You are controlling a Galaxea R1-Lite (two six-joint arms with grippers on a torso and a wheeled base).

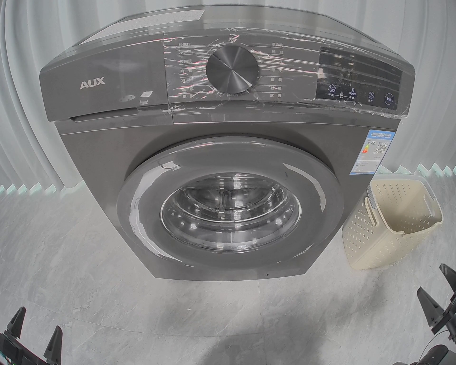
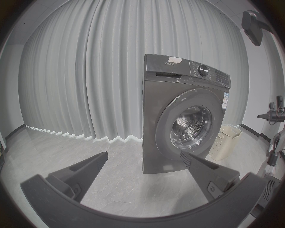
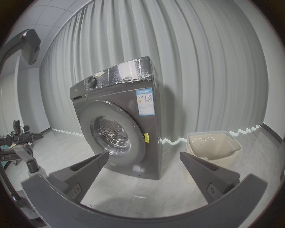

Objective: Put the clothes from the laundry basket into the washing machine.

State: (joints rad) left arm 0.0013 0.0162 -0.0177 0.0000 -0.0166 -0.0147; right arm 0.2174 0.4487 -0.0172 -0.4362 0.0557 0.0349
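Cream laundry basket point(image 1: 365, 237) | nr right pincer point(image 1: 430, 277), no contact | by washing machine point(image 1: 228, 130)

Pale pleated curtain point(image 2: 74, 77) is hanging floor-to-ceiling well beyond the left fingers point(image 2: 86, 169), zigzag hem sitting just at the floor point(image 2: 124, 184). Floor is showing grey marble-look tiles, running under and past the fingers. Panelled ceiling point(image 3: 59, 12) is showing above the curtain. Dark skirting point(image 2: 251, 130) is running along a plain wall point(image 2: 258, 77) off the curtain's end.
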